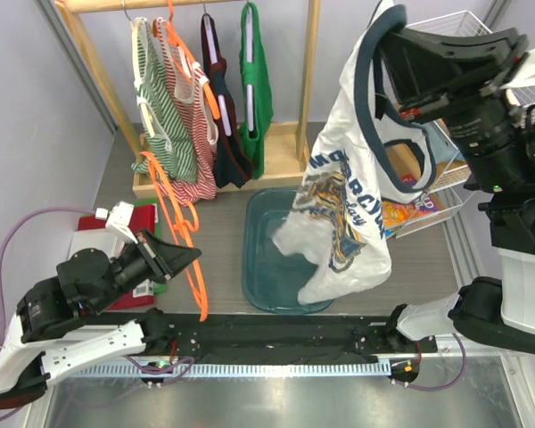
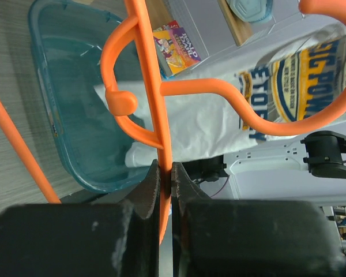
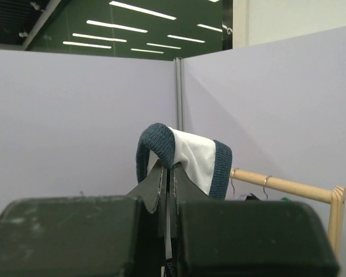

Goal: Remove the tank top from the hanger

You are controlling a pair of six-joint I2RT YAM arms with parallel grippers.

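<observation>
The white tank top [image 1: 348,187] with navy trim and a navy-and-yellow print hangs from my right gripper [image 1: 388,36], raised high at the right. Its hem droops over the teal bin [image 1: 259,267]. In the right wrist view the gripper [image 3: 170,167] is shut on the shoulder strap of the tank top [image 3: 193,153], which folds over the fingertips. The orange hanger [image 1: 183,241] is bare and apart from the top, at the left. My left gripper [image 1: 189,254] is shut on it. In the left wrist view the hanger [image 2: 153,86] runs up from the shut gripper [image 2: 166,167], with the tank top [image 2: 300,81] beyond.
A wooden rack [image 1: 308,89] at the back holds striped tops [image 1: 174,116], a dark one and a green one [image 1: 257,89] on hangers. A wire basket [image 1: 446,152] stands at the right and a red book [image 1: 143,218] lies at the left.
</observation>
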